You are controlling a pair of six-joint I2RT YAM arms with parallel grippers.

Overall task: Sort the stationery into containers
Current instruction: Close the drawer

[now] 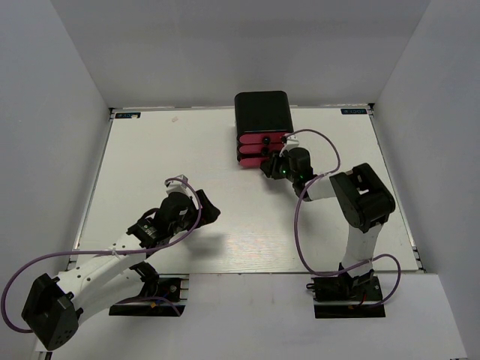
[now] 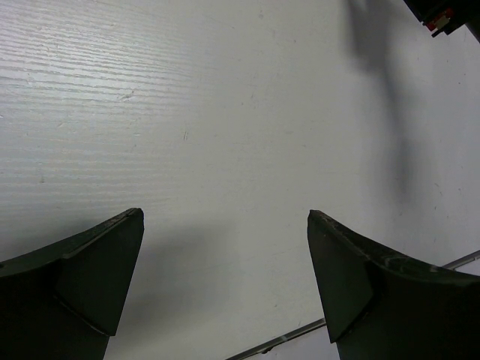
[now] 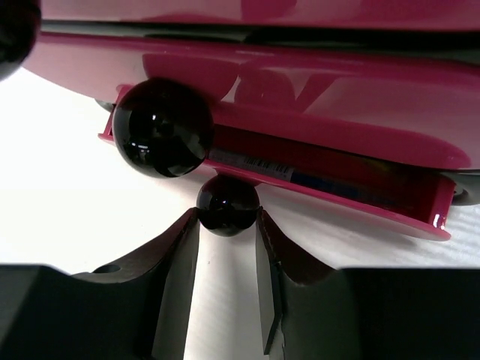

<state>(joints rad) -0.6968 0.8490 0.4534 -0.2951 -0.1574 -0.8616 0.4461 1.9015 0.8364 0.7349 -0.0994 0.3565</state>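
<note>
Pink drawers (image 1: 262,148), stacked three high in their black box (image 1: 262,105), stand at the 12 o'clock edge of the white surface (image 1: 150,157), a little toward 1 o'clock. No pen or marker shows on the surface in any view. My judgement is that the stationery is already inside the drawers, though the pictures cannot confirm it.

The right tool (image 1: 276,168) sits just at the 6 o'clock side of the drawer fronts. In the right wrist view its two fingers press either side of a small black knob (image 3: 227,204), so it is gripping that knob. A second knob (image 3: 161,127) sits at 10 o'clock from the gripped one. One drawer stands slightly out of line with the others. Its narrow gap shows a dark red interior and a printed strip (image 3: 251,163). I cannot tell whether that strip belongs to a pen, nor which of the three drawers the held knob belongs to.

The left tool (image 2: 225,217) hangs over bare surface toward 7 o'clock, well apart from the box, with its fingers spread wide and nothing between them.

Sorting looks nearly finished. What seems left is pushing the protruding drawer flush and letting go of the knob. If any pen is hidden from these views, it has yet to go in.
</note>
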